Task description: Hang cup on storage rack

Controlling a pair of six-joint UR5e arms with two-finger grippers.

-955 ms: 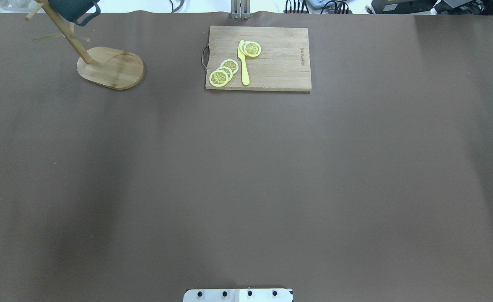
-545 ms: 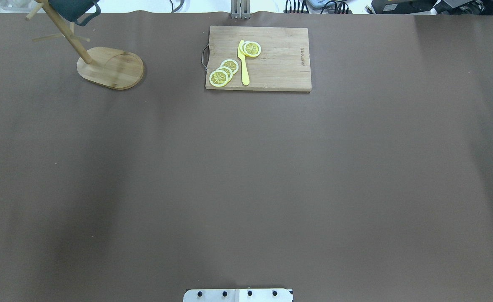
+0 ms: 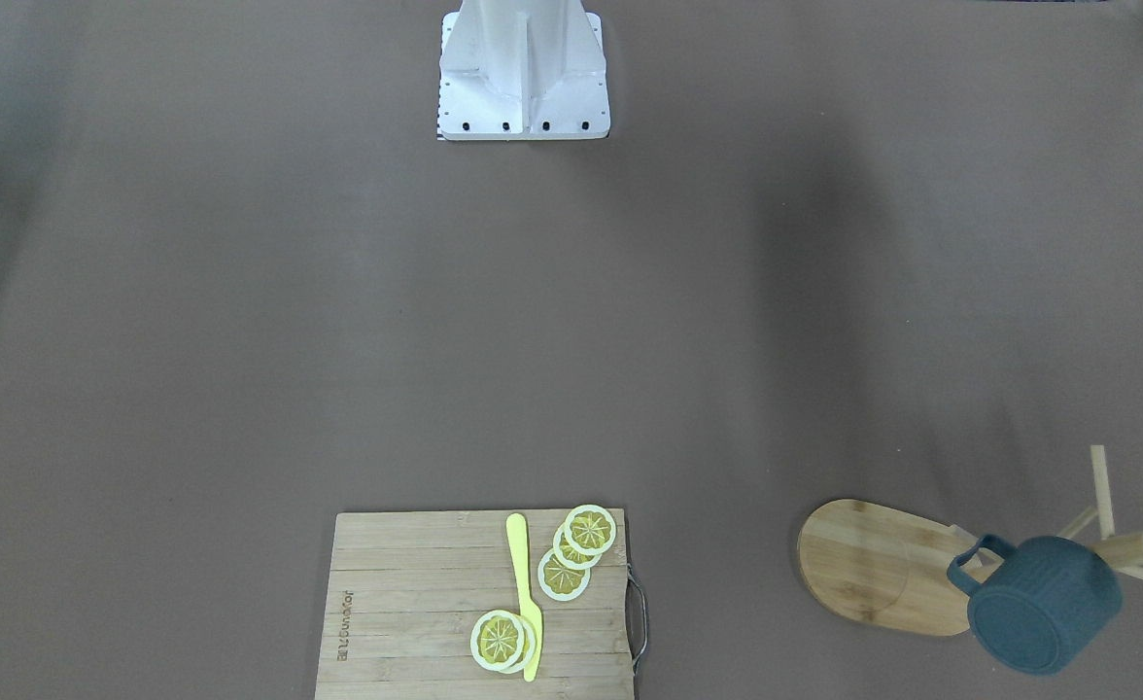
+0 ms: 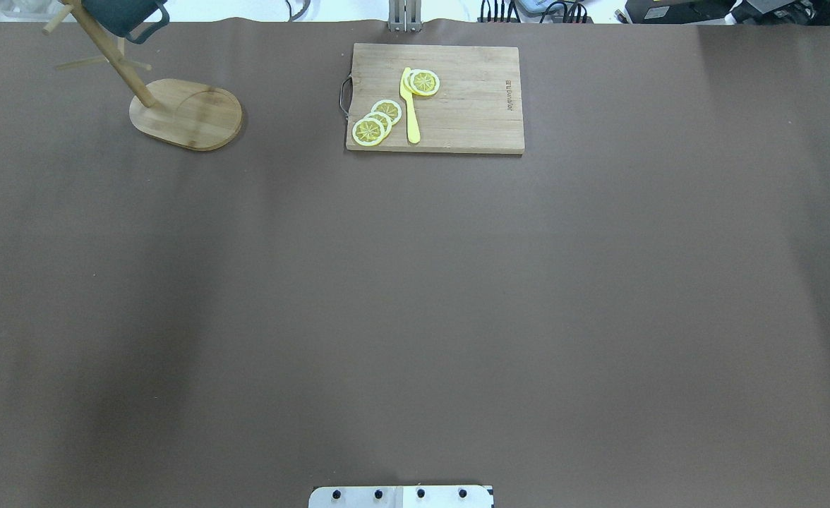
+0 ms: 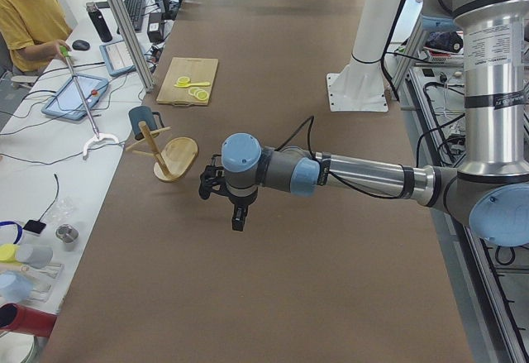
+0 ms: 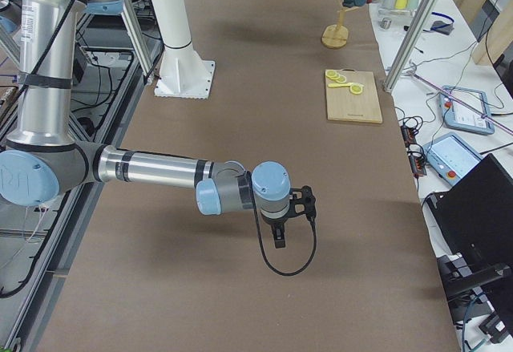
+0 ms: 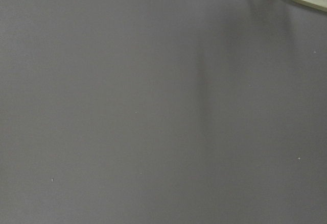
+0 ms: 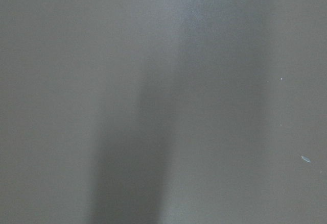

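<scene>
This is a robotics lab: a long table (image 4: 415, 317) covered in brown paper, with a white robot pedestal (image 6: 186, 71) bolted onto it and aluminium frame posts (image 5: 122, 24) alongside. Side benches (image 5: 50, 173) hold a tablet (image 5: 77, 97) and a laptop (image 6: 473, 208) (an operator (image 5: 29, 16) sits there).

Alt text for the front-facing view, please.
A dark blue-grey cup hangs on a wooden mug tree at lower right. A cutting board with lemon slices and a yellow knife lies bottom centre; the robot's white base stands at top.
</scene>
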